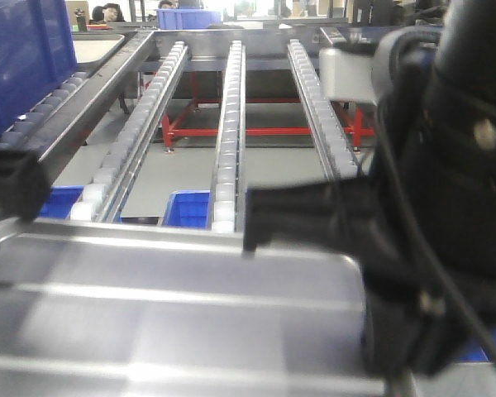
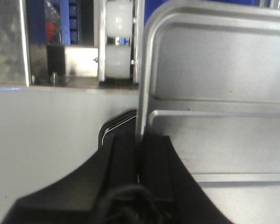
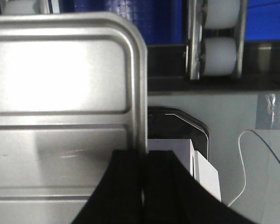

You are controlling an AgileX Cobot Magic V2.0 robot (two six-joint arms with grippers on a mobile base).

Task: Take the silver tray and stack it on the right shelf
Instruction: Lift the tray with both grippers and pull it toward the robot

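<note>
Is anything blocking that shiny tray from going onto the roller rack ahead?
Nothing visible does. The left end effector and right end effector grip the silver tray by its rims, and the right shelf ahead shows bare roller lanes.

On my screen the grey floor (image 1: 273, 169) lay low under everything, and a red steel frame (image 1: 256, 130) stood on it. A blue bin (image 1: 188, 207) sat near the front, with a second blue bin (image 1: 62, 201) to its left. A tall blue crate (image 1: 25, 58) filled the upper left corner. Far back I made out blurred people (image 1: 109, 11). The wrist cameras showed a pale grey table (image 2: 46, 126) carrying grey tape (image 3: 273, 112) and a thin pale wire (image 3: 243, 161)
</note>
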